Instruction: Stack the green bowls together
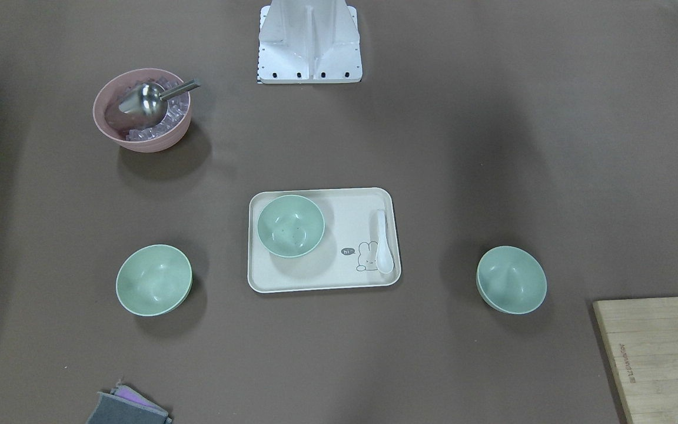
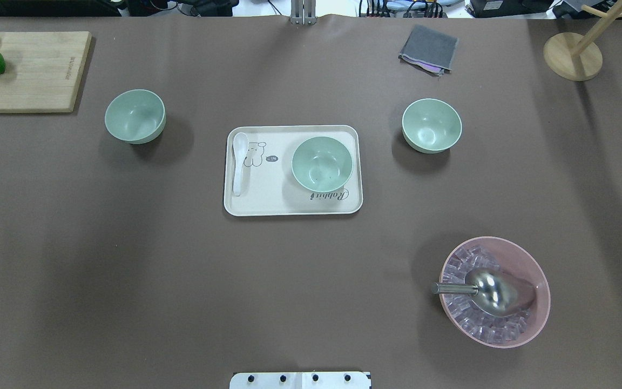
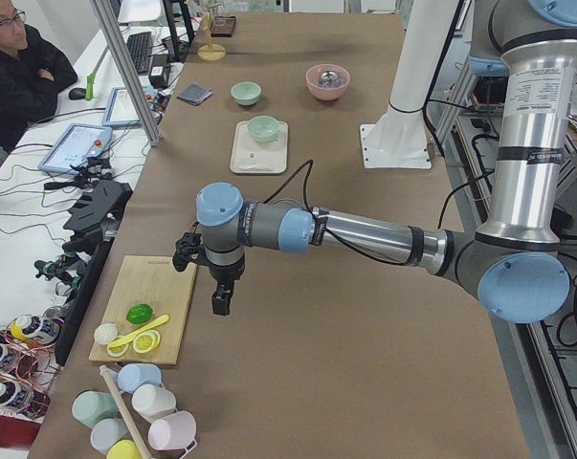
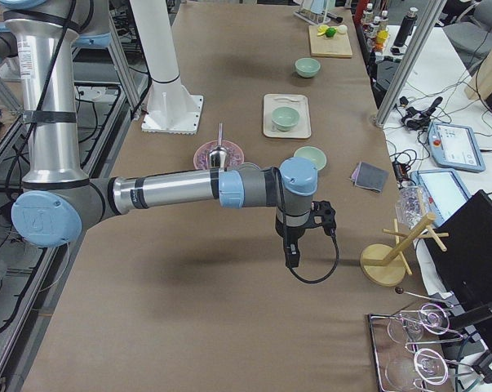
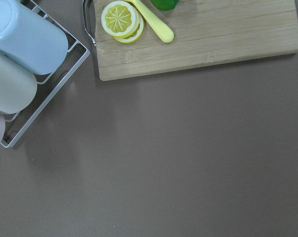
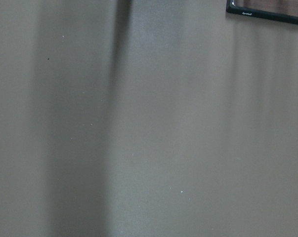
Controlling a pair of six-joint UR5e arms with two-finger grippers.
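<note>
Stacking not started: we count zero of three nested.
Lab room, with an operator (image 3: 20,67) seated at a bench alongside. The brown desk (image 2: 127,270) is matte and flat. The cream tray (image 2: 273,183) mid-desk holds the centre green bowl (image 2: 322,163). The left green bowl (image 2: 135,116) and right green bowl (image 2: 431,125) stand on the desk either side of it, all upright and well apart. The pink bowl (image 2: 535,275) of ice isn't ours. We reckon two lifts are left. The left pincer (image 3: 221,301) and right pincer (image 4: 291,260) hang over bare desk far from any bowl; we cannot tell if they are spread or pressed together.
</note>
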